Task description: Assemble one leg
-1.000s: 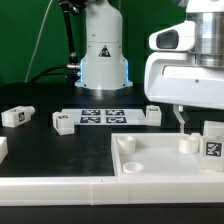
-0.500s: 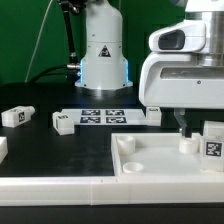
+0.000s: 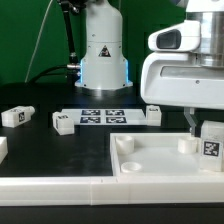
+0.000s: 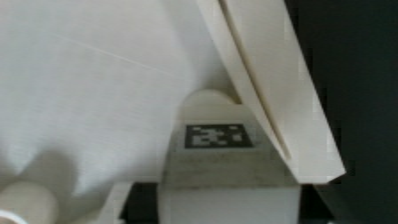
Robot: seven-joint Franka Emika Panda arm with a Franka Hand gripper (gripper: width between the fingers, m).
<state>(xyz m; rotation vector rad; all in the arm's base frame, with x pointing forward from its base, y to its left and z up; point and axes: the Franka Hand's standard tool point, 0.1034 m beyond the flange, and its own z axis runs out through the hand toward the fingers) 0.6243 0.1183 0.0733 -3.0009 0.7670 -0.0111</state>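
Exterior view: the end effector (image 3: pixel 193 127) is at the same height as half a second ago; only one dark finger tip shows under the arm's white housing, just above the far right corner of the large white square plastic panel (image 3: pixel 160 160).
Leg in play: a small white plastic rectangular block with a black-and-white marker tag (image 3: pixel 212 143) stands upright at the panel's near right corner, just beside the finger and slightly turned.
Wrist view: the tagged block (image 4: pixel 217 150) fills the space beneath the end effector, against the panel's raised edge.
Grip state: the jaws are about a third open and most likely clasp the block.
Meaning: the leg may now be gripped.
Spare legs: four similar blocks (image 3: pixel 16 116) lie well apart on the black table (image 3: pixel 60 160).
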